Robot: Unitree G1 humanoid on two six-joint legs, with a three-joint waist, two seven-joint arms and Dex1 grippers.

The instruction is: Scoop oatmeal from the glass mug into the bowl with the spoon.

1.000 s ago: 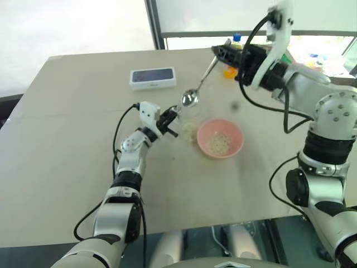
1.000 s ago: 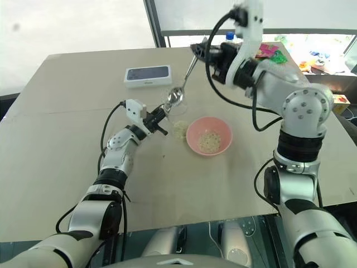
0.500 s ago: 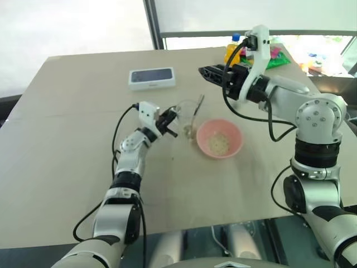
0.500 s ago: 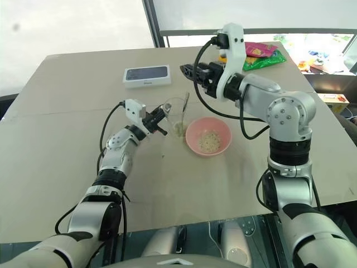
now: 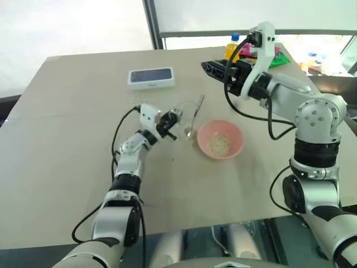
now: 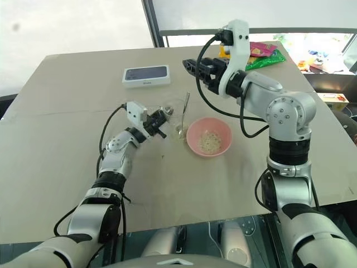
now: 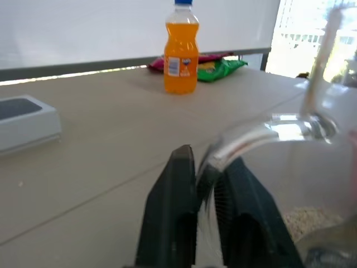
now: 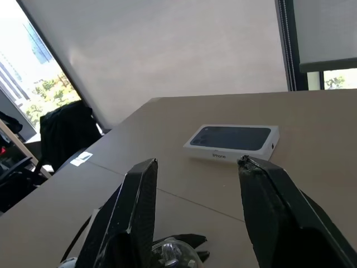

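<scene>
The left gripper [image 7: 206,192] is pinching the handle of the glass mug [image 5: 187,117], just beside the bowl [image 5: 220,138]; oatmeal [image 5: 218,144] is lying inside the bowl. The spoon [image 5: 195,115] is leaning in the mug. Beyond, the right gripper [image 8: 195,178] is hovering released; regrasping the spoon handle squarely seems wise.

Bright window daylight, glary behind; close glass perhaps blurred.

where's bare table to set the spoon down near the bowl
Free: the near table edge below the pink bowl, and the stretch between the phone box and left gripper. Crowded: glass mug with spoon, tight against the bowl.
</scene>
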